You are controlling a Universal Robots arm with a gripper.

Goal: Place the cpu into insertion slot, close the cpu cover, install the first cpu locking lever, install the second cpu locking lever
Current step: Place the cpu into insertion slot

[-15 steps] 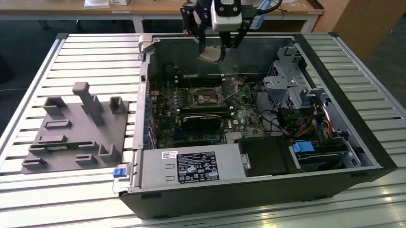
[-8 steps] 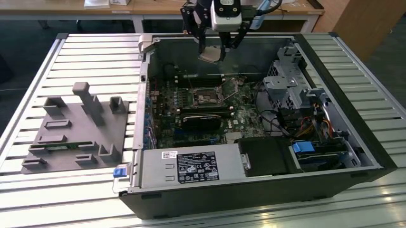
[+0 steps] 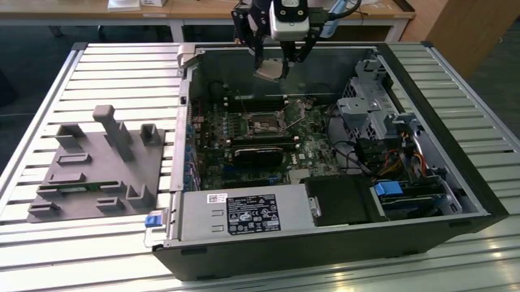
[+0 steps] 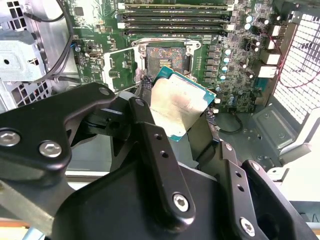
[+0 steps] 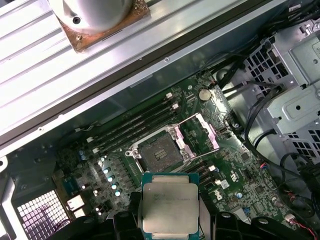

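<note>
**CPU pinched above the open socket**

From my station I see the gripper [image 3: 281, 64] hanging over the open computer case [image 3: 455, 182], near the wall farthest from the exterior camera. Its 2 black fingers [image 4: 146, 127] are pressed against opposite edges of the cpu [image 4: 180, 107], which sits tilted between them with its pale metal top showing in both wrist views. The chip is held in the air, clear of the motherboard [image 5: 250, 185].

Below it, in the first wrist view, the insertion slot [image 5: 156, 150] lies bare, with a dark centre inside a thin silver rim. The cpu cover [image 5: 212, 136] is swung up and open just beside the slot. The long black memory slots [image 5: 135, 125] run along the slot's other side.

On the exterior view's left, a grey moulded fixture [image 3: 97, 164] rests on the slatted table [image 3: 49, 109], well apart from the case.
</note>
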